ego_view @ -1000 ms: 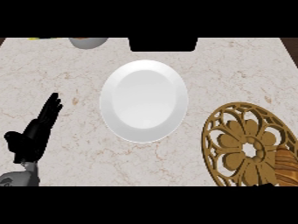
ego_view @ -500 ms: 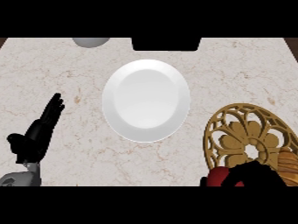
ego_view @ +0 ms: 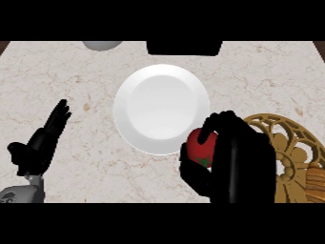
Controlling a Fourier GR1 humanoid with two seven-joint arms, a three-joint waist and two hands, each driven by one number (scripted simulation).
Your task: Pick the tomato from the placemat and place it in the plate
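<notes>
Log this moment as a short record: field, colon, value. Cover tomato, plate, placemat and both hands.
tomato: red, held by right robot hand, at the plate's lower right rim
plate: white, nothing on it
placemat: golden openwork, right of plate
left robot hand: open, resting at left, holds nothing
surface: marble counter

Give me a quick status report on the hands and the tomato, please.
Right hand shut on tomato, at the white plate rim's near right edge. Left hand open, resting at left. Nothing on the plate.
</notes>
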